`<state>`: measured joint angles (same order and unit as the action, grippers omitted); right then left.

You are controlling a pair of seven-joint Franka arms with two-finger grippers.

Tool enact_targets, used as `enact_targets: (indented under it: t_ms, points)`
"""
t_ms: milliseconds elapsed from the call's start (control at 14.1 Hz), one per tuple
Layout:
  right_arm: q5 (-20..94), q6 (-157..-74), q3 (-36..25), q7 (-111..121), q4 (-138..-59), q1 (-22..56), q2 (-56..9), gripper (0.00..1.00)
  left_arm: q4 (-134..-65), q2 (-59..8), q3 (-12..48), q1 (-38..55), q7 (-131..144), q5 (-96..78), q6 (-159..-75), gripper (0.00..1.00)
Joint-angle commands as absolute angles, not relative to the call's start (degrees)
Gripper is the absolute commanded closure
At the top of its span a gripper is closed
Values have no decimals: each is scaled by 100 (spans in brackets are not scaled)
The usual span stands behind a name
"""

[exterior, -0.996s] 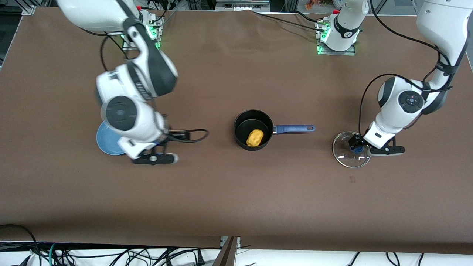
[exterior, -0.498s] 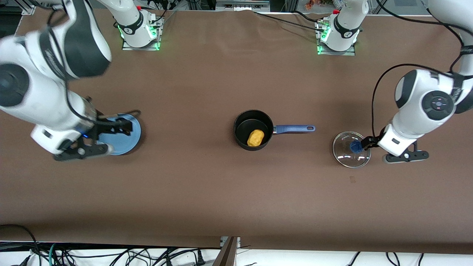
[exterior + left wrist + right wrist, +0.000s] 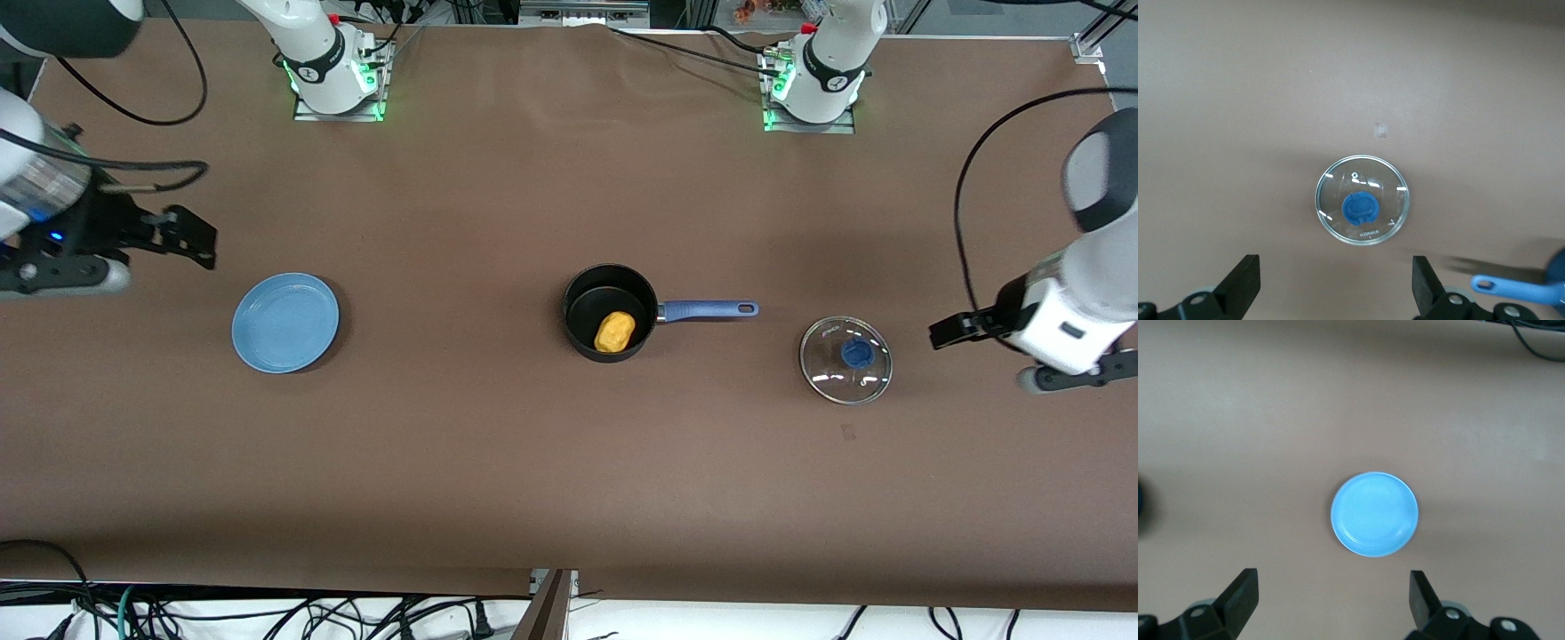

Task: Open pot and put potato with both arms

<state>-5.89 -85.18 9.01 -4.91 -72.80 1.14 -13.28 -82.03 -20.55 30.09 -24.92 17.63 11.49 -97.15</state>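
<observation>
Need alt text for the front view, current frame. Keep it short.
A potato lies in the open black pot at mid-table, its glass lid flat on the table toward the left arm's end and a blue plate toward the right arm's end. The left gripper and right gripper hang open and empty near the table's ends.

Both arms were cut off by the front view's side edges, the right arm (image 3: 36,222) blurred. In the left wrist view only the handle and a bit of the side of the pot (image 3: 1511,287) showed.
</observation>
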Motion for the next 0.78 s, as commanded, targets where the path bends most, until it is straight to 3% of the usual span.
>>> enact_targets:
  t_ms: [0,213,711]
  points:
    - [-598,-8613,967,33,-8110,-131,-863,0,-7324,-2136,2997,-2557,1530,923,-8941,0]
    - [-580,-8631,941,202,-8367,-167,-703,0,-7076,-2136,2980,-2681,1187,914,-8544,0]
    - [-571,-8587,861,185,-8174,-193,-844,0,-7189,-1978,2883,-2725,1143,729,-8481,0]
